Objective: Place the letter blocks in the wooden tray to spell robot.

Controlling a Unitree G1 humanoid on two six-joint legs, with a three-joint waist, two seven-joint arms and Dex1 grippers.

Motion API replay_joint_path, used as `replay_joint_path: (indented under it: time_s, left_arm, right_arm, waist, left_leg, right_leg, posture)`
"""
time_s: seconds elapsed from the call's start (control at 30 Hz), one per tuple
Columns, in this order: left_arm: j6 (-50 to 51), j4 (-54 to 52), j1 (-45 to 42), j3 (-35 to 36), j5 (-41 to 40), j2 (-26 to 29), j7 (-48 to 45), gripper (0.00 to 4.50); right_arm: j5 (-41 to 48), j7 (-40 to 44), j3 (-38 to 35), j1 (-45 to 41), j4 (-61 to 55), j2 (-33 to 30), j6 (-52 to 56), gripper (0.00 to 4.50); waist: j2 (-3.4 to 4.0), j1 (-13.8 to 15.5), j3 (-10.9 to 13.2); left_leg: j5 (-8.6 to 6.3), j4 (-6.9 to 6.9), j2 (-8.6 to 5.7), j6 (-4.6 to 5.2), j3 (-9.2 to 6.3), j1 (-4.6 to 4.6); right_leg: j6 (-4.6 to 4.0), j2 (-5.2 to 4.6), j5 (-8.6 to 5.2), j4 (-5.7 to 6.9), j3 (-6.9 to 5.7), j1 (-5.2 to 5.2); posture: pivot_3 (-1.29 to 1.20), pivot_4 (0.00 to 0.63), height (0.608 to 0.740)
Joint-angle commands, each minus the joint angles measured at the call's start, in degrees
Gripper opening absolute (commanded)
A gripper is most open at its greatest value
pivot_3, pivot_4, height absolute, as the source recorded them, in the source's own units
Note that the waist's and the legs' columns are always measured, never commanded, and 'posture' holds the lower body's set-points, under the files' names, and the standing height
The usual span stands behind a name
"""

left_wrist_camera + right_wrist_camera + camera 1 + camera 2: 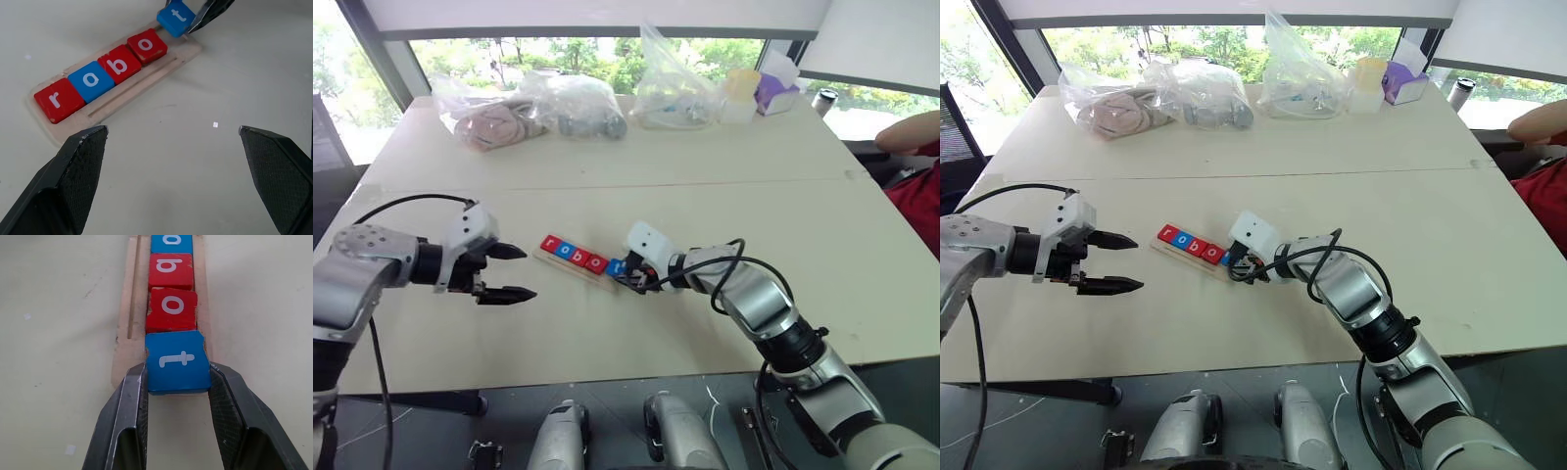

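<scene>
Head views: the tray [570, 266] lies on the table [636, 186], slanting away from the robot toward its left. Four blocks sit in it in a row: red r [550, 244], blue o [566, 251], red b [580, 257] and red o [596, 262]. The right claw [620, 274] is at the tray's nearer end, its fingers closed on the blue t [616, 266]. The left claw [509, 272] hangs over bare table just to the left of the tray, spread wide and empty. At the far edge of the table lie clear bags [529, 110] and a purple box [775, 93]; a person's arm [913, 132] shows at the right edge.

Left wrist view: the left fingers [78, 166] stand far apart with nothing between them, only tabletop. Beyond them the tray [146, 81] holds r [58, 99], o [91, 81], b [119, 64] and o [146, 45] edge to edge. The t [175, 17] is at the tray's end, tilted a little out of line, with a dark right finger [208, 12] against its side.

Right wrist view: the right fingers [128, 406] grip the t [177, 361] by its two opposite sides. The t sits at the tray's end, touching the red o [172, 309]; whether it lies flat in the tray [123, 340] I cannot tell.
</scene>
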Motion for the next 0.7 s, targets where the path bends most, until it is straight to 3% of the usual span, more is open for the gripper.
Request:
replay_joint_path:
  time_s: [0.03,0.7]
  left_arm:
    - [0.2,-1.9,-0.1,2.0,-0.9,-0.1,0.6,4.5]
    - [0.9,-2.4,-0.4,1.7,-0.8,-1.1,1.2,4.5]
  right_arm:
    - [-0.2,-0.4,-0.2,-1.5,0.2,1.0,-0.4,1.13]
    - [-0.9,-2.3,0.5,-1.8,3.1,4.9,0.0,1.13]
  waist:
    - [0.0,0.0,0.0]
    - [-0.01,0.0,0.0]
  left_leg:
    - [0.0,0.0,0.0,0.0,0.0,0.0]
    - [0.0,0.0,0.0,0.0,-0.01,0.01]
  right_leg:
    - [0.0,0.0,0.0,0.0,0.0,0.0]
    - [0.01,0.01,0.01,0.01,0.0,0.01]
  posture:
    - [0.0,0.15,0.74]
    - [0.0,0.15,0.74]
